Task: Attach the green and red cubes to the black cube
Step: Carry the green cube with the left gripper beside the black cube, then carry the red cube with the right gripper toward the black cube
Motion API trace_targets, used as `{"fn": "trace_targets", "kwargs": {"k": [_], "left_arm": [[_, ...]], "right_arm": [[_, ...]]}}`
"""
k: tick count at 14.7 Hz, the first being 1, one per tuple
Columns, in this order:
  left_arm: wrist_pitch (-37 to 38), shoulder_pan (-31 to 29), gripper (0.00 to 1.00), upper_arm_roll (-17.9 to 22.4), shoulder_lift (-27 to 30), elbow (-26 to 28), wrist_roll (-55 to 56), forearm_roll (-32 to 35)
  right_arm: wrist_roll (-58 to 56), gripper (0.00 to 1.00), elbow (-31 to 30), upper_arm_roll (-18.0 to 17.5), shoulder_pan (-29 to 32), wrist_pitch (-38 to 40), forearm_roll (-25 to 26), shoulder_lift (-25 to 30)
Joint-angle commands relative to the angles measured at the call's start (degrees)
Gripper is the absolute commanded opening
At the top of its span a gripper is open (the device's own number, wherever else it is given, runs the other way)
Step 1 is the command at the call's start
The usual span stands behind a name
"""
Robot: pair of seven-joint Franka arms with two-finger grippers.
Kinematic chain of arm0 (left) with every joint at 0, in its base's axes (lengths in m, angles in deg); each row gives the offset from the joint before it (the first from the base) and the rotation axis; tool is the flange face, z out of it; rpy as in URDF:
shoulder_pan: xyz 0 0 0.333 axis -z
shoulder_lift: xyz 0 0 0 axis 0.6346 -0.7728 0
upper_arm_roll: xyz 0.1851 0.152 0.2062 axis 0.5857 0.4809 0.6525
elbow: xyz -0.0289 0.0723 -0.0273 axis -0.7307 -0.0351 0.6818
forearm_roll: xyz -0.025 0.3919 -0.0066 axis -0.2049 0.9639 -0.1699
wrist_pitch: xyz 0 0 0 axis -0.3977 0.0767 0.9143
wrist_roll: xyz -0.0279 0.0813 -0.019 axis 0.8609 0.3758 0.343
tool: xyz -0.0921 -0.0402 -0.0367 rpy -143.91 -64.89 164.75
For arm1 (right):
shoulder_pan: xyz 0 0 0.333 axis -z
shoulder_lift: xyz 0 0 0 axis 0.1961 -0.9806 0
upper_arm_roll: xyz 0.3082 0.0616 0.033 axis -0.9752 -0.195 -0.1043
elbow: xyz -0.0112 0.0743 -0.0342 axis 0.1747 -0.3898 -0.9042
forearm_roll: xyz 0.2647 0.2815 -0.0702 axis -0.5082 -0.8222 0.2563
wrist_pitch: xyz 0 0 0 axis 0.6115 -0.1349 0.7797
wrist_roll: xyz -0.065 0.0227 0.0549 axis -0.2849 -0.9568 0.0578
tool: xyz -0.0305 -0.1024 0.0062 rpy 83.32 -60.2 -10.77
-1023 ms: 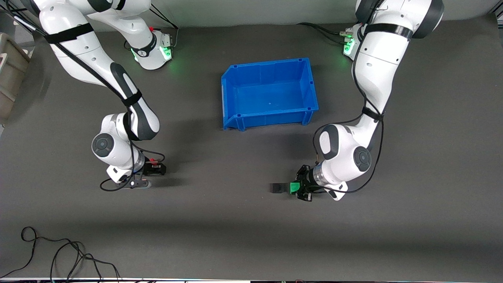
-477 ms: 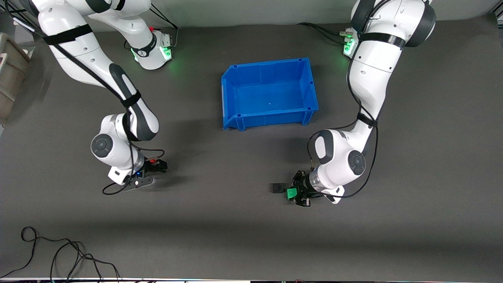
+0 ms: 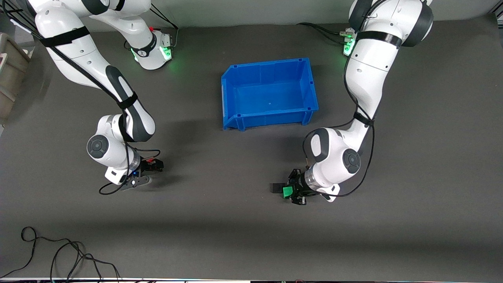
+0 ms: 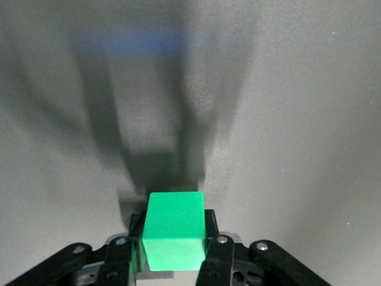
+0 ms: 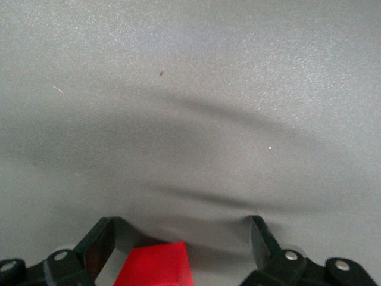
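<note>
The black cube (image 3: 277,188) sits on the grey mat, nearer the front camera than the bin. My left gripper (image 3: 292,192) is shut on the green cube (image 3: 287,191) and holds it low, right beside the black cube; I cannot tell if they touch. In the left wrist view the green cube (image 4: 174,229) is clamped between both fingers of the left gripper (image 4: 174,221). My right gripper (image 3: 153,166) is low over the mat at the right arm's end. In its wrist view the right gripper (image 5: 181,232) is open, with the red cube (image 5: 156,266) lying between the jaws.
A blue bin (image 3: 232,94) stands mid-table toward the robots' bases. A loose black cable (image 3: 59,251) lies by the table's front edge at the right arm's end. A beige box (image 3: 10,74) sits off the mat at that end.
My left gripper has carried the green cube slightly sideways, still beside the black cube. My right arm has shifted slightly toward its own end of the table.
</note>
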Motion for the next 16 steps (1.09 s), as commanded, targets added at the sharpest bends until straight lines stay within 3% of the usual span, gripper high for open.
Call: {"fn": "trace_targets", "kwargs": {"k": [1, 4, 6, 8, 10, 13, 16], "left_arm": [[0.4, 1.6, 0.0, 1.1, -0.5, -0.6, 2.6, 0.9], [0.6, 1.6, 0.0, 1.2, -0.5, -0.2, 3.6, 1.4], [0.7, 1.6, 0.0, 1.2, -0.5, -0.2, 4.0, 1.5], [2.6, 1.6, 0.0, 1.3, -0.3, -0.2, 4.1, 1.4], [4.2, 1.6, 0.0, 1.4, -0.1, -0.2, 4.1, 1.5], [4.2, 1.5, 0.0, 1.5, -0.1, -0.4, 5.2, 1.9], [4.5, 0.9, 0.0, 1.8, 0.0, -0.9, 5.2, 2.2]], "right_arm": [[-1.5, 0.9, -1.7, 0.0, -0.2, -0.1, -1.7, 0.4], [-1.4, 0.69, -1.7, 0.0, -0.1, 1.7, -3.0, 0.5], [-2.1, 0.69, -1.7, 0.1, -0.1, 3.6, -7.3, 0.8], [-2.1, 0.7, -1.7, 0.1, -0.2, 4.0, -7.3, 1.1], [-2.1, 0.84, -1.7, 0.2, -0.3, 4.0, -7.3, 1.2], [-2.3, 0.82, -1.7, 0.2, -0.3, 4.0, -7.3, 1.5], [-2.5, 0.54, -1.6, 0.2, -0.3, 4.1, -7.3, 1.7]]}}
